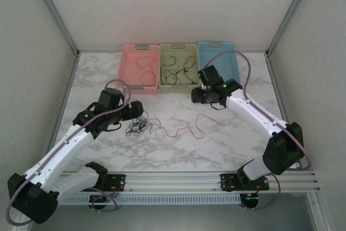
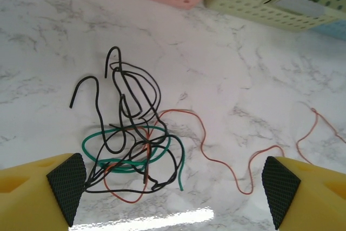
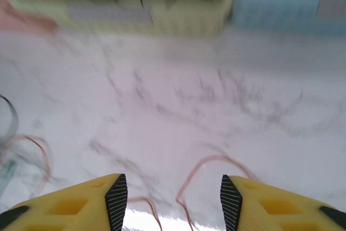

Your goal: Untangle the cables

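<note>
Found the cables [image 1: 138,128] knotted in a small black, green and red clump on the table [image 1: 178,152], just ahead of the left gripper [image 1: 138,113]. Traced one red strand [image 1: 186,129] trailing rightward across the marble. Noted red wires lying in the pink basket [image 1: 139,67] and black ones in the yellow-green basket [image 1: 178,67]. Judged as mid-sort, at the approach-and-pick step. Logged left claw released: pads [image 2: 67,185] wide apart, nothing between. Logged right gripper [image 1: 196,97] likewise released and empty, hovering near the yellow-green basket's front. Next move: pinch a single strand near a free end and draw it out slowly, perhaps pinning the clump with the other claw. Read individual crossings from the left wrist view, unresolvable from above. Took overall layout from above. Made out a red loop [image 3: 211,160] in the blurred right wrist view.
</note>
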